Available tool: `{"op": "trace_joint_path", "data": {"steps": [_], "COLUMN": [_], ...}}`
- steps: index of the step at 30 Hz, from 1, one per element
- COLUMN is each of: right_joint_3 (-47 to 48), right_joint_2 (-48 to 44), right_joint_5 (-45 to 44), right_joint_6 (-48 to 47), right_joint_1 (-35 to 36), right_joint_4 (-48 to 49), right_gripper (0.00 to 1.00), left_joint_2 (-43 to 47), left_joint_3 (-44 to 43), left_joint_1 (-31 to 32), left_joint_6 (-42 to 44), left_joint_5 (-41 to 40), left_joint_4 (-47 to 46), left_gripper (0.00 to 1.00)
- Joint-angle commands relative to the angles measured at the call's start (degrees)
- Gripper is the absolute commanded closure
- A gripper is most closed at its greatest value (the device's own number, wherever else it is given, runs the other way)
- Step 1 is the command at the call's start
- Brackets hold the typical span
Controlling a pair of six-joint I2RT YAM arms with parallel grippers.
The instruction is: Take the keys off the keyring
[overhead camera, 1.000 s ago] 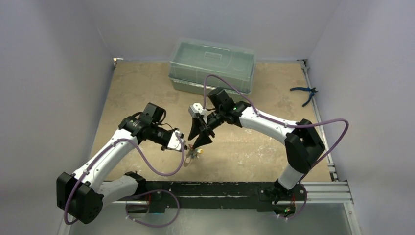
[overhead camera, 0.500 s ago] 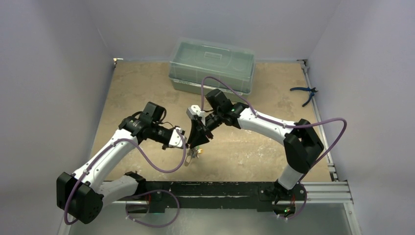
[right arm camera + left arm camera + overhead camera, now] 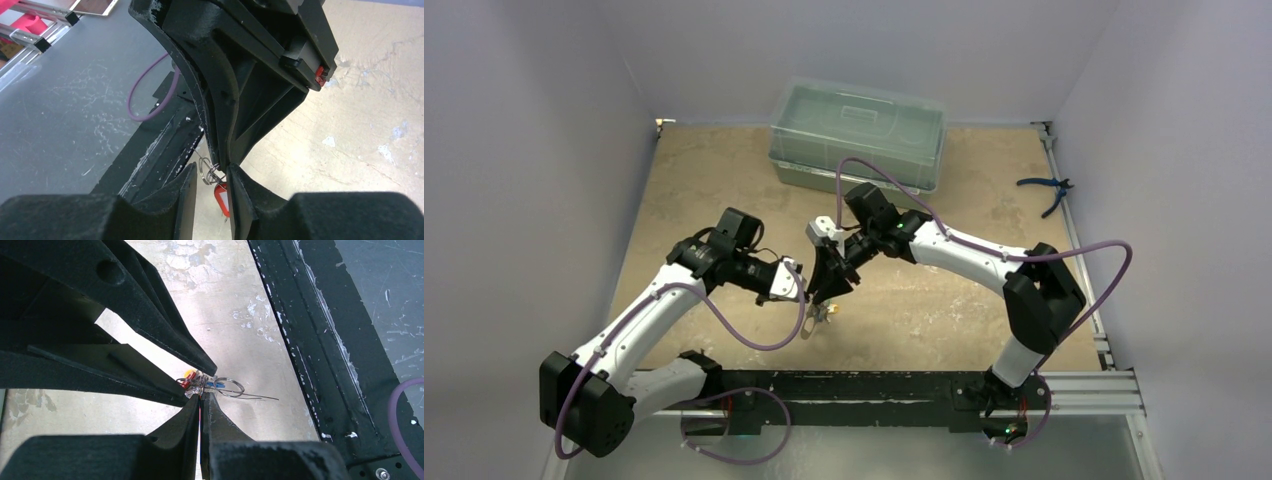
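Above the scuffed tan table (image 3: 944, 300), boxed in by pale lilac walls (image 3: 524, 120), the left gripper (image 3: 201, 396) has its jaws pressed together on the keyring (image 3: 229, 387). The right gripper (image 3: 211, 169) has its jaws slightly apart around the keys (image 3: 220, 196) (whether they pinch the red-tagged one cannot be told).

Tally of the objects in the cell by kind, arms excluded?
Bin: 1
Pliers: 1
Keyring with its keys: 1 bunch, keys too bunched to count
Total: 3
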State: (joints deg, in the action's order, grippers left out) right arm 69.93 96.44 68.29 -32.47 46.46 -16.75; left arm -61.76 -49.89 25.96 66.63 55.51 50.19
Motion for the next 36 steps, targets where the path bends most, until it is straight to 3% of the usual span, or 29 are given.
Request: {"op": "trace_joint_path", "data": {"steps": [1, 9, 13, 28, 32, 36], "right_joint_3": [-0.5, -0.8, -0.3, 0.2, 0.3, 0.1], "right_joint_2": [-0.1, 0.0, -0.1, -0.2, -0.2, -0.4], "right_joint_5": [0.5, 0.3, 1.0, 0.9, 1.0, 0.9], "right_joint_6": [-2.3, -3.3, -3.8, -2.2, -2.4, -2.9], "right_joint_1": [0.0, -0.7, -2.0, -1.7, -1.7, -1.7], "right_joint_4": [-1.2, -1.8, -3.3, -1.7, -2.0, -2.4], "right_gripper": [0.7, 0.73, 0.66, 0.7, 0.77, 0.93], "left_joint_2": [0.8, 0.8, 0.7, 0.6, 0.6, 0.8], "left_joint_3": [-0.6, -0.6, -0.6, -0.3, -0.1, 0.3], "left_joint_1": [0.1, 0.1, 0.1, 0.1, 0.1, 0.0], "left_joint_6": [0.3, 0.5, 0.5, -1.7, -2.1, -4.4], "left_joint_5": [1.9, 2.0, 2.0, 2.0, 1.9, 1.9], "left_joint_4": [-1.4, -1.4, -1.2, -3.4, -3.6, -4.9], "left_gripper": [1.0, 1.0, 1.0, 1.0, 1.0, 1.0]}}
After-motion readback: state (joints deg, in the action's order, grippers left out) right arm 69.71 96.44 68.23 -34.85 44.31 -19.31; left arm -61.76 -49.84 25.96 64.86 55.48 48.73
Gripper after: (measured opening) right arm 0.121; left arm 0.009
